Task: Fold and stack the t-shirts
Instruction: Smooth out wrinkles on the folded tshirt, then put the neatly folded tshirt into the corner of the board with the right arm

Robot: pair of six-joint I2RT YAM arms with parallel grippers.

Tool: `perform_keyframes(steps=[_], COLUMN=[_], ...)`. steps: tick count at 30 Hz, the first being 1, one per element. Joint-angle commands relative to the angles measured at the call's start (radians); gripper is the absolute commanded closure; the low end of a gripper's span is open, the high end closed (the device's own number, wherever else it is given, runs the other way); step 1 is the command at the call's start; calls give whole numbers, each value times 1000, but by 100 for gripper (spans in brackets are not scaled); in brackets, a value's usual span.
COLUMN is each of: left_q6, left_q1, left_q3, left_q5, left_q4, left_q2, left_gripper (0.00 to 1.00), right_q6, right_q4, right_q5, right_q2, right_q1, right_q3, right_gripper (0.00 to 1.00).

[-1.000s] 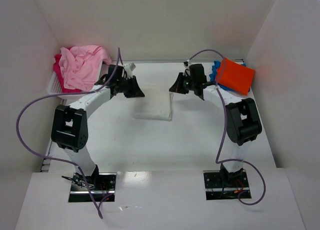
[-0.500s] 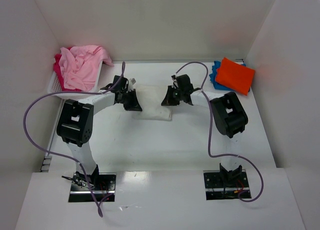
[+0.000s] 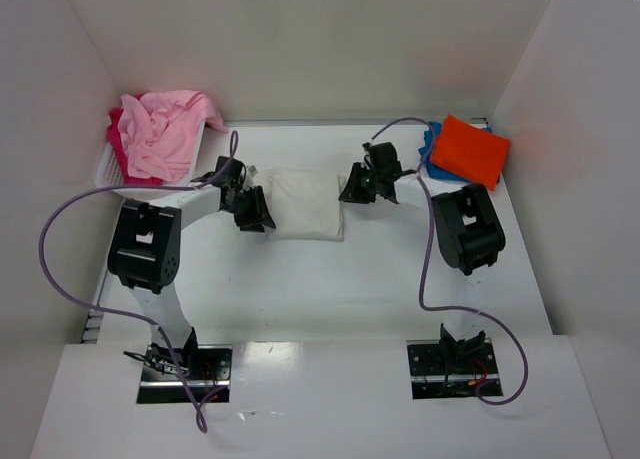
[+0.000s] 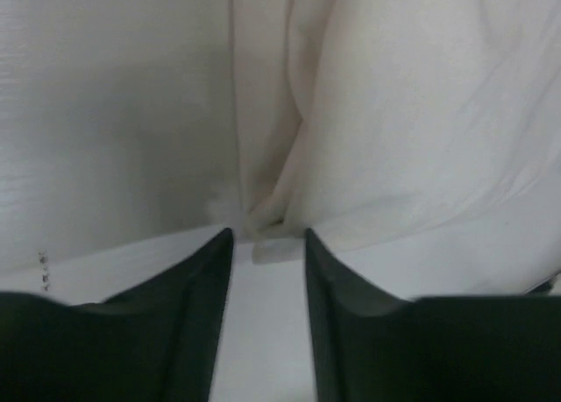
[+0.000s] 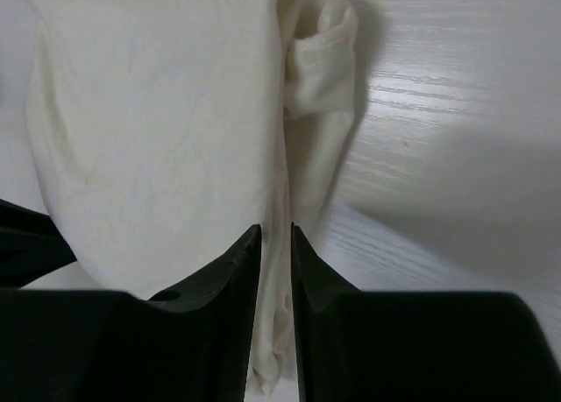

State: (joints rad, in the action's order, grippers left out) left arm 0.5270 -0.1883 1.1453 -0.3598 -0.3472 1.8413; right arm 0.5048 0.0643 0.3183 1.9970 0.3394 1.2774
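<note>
Seen from above, the basket (image 3: 106,175) at ten o'clock holds two shirts, a pink t-shirt (image 3: 160,131) over a red-magenta t-shirt (image 3: 118,151); one orange t-shirt (image 3: 470,151) lies on one blue t-shirt (image 3: 431,142) at two o'clock. Both arms bend inward to the folded cream t-shirt (image 3: 305,203) mid-table (image 3: 300,279), with the left end effector (image 3: 257,215) at its nine o'clock edge and the right end effector (image 3: 350,189) at three. The left wrist shows fingers (image 4: 206,279) moderately parted on nothing, while the right wrist shows a narrow slit over the cloth's edge; I cannot tell whether it pinches.
</note>
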Motion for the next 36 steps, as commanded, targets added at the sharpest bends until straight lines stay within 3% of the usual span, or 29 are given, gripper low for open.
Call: perform_keyframes(steps=[1, 3, 4, 5, 12, 21, 34, 36], left_q6=[-19, -31, -33, -33, -24, -13, -13, -13], left_q1=[-2, -2, -2, -2, 18, 59, 108, 110], left_q3=[80, 102, 112, 114, 72, 70, 60, 60], left_q5=[-26, -27, -1, 14, 18, -13, -29, -31], left_q4=[-8, -19, -29, -30, -30, -39, -68, -79], left_q2=[-100, -143, -156, -179, -235, -320, -416, -427], left_gripper=[38, 24, 19, 16, 10, 9, 7, 6], right_q6=[-43, -45, -33, -31, 0, 1, 49, 56], right_q4=[55, 57, 57, 57, 22, 4, 79, 111], right_q5=[-56, -57, -69, -71, -28, -5, -53, -86], right_q2=[-109, -122, -132, -133, -101, -41, 108, 119], right_q1=[-3, -3, -3, -3, -3, 6, 73, 85], right_q3=[51, 37, 26, 15, -67, -27, 75, 86], right_gripper=[67, 58, 44, 38, 23, 15, 15, 20])
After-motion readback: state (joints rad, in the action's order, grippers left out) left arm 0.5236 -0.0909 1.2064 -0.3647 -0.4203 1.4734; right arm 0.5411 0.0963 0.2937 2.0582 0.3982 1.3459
